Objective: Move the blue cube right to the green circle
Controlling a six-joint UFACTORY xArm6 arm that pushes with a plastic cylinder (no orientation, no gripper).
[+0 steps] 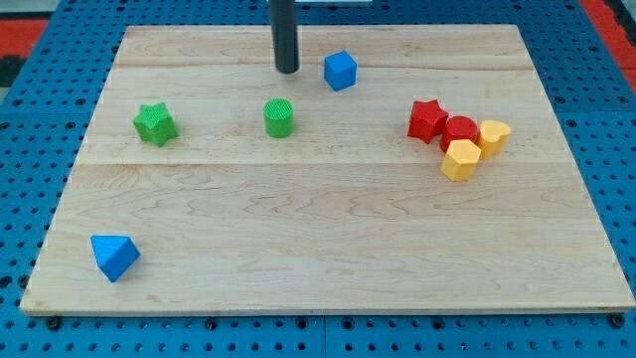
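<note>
The blue cube (pixel 340 71) sits near the view's top, just right of centre. The green circle, a short green cylinder (pixel 279 117), stands below and to the left of the cube, apart from it. My tip (pixel 287 71) is the lower end of the dark rod coming down from the view's top. It rests on the board just left of the blue cube with a small gap, and above the green cylinder.
A green star (pixel 155 123) lies at the view's left. A blue wedge-like block (pixel 114 256) lies at the bottom left. At the right, a red star (pixel 427 119), a red cylinder (pixel 459 130) and two yellow blocks (pixel 460 159) (pixel 493 136) cluster together. The wooden board (pixel 328 249) lies on blue pegboard.
</note>
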